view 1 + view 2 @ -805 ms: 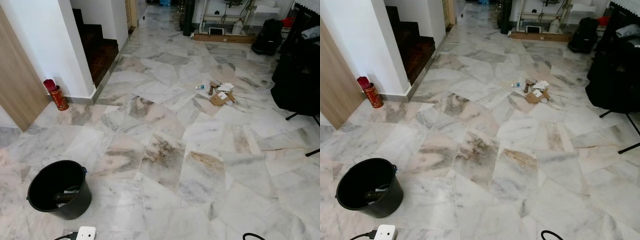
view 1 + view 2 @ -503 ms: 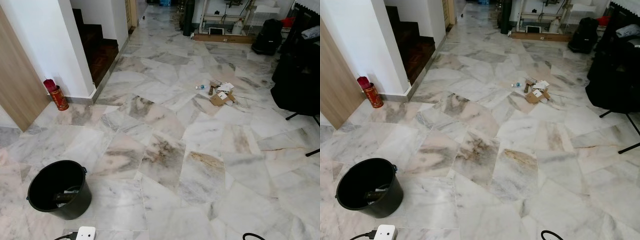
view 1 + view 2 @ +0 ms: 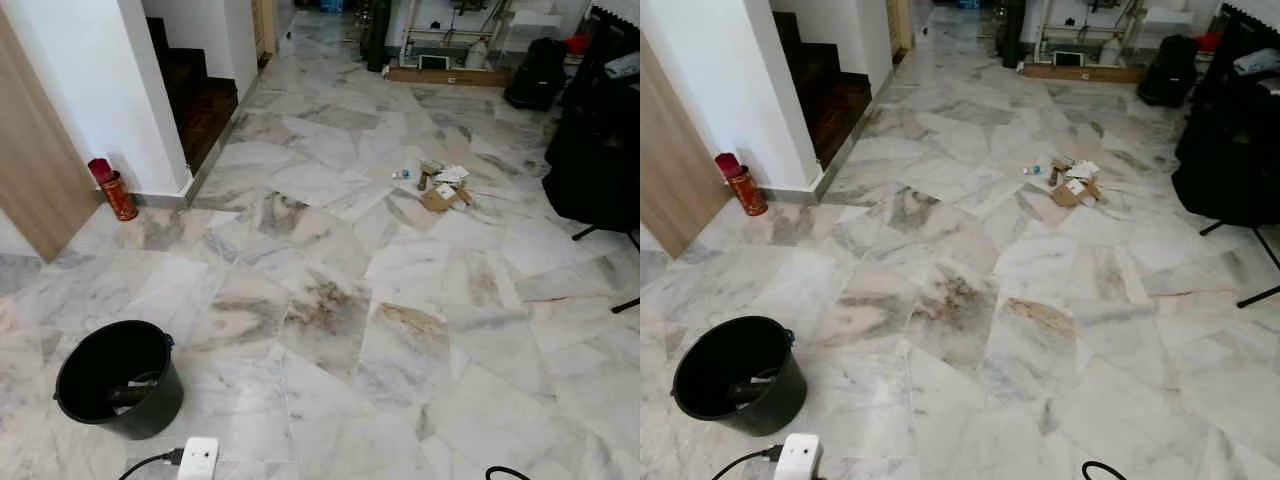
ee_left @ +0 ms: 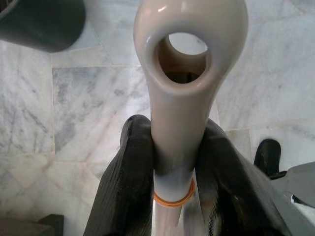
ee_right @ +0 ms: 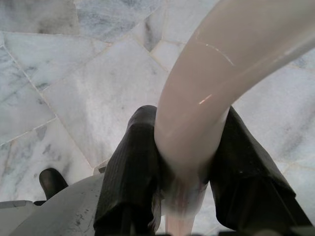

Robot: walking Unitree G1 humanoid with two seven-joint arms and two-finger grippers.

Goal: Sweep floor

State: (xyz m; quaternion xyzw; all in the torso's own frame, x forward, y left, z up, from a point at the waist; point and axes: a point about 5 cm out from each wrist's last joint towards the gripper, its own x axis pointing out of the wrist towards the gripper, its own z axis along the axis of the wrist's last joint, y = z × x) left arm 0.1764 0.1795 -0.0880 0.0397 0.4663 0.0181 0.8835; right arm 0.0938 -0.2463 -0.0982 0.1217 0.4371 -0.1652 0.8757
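A small pile of litter (image 3: 440, 185), cardboard scraps, paper and a small bottle, lies on the marble floor (image 3: 330, 300) ahead and to the right. In the left wrist view my left gripper (image 4: 174, 142) is shut on a white handle (image 4: 189, 49) with a hanging hole at its end and an orange ring lower down. My right gripper (image 5: 189, 147) is shut on a pale curved handle (image 5: 231, 64) above the floor tiles. What hangs at the lower ends of both handles is hidden.
A black bucket (image 3: 118, 378) with something inside stands near left. A white block with a black cable (image 3: 198, 458) is at the bottom edge. A red tin (image 3: 117, 193) stands by the white wall corner, with stairs (image 3: 200, 95) behind. Black bags and stand legs (image 3: 595, 150) crowd the right.
The white block at the bottom edge has shifted right and slightly up. The view has not tilted; litter and bucket lie as before.
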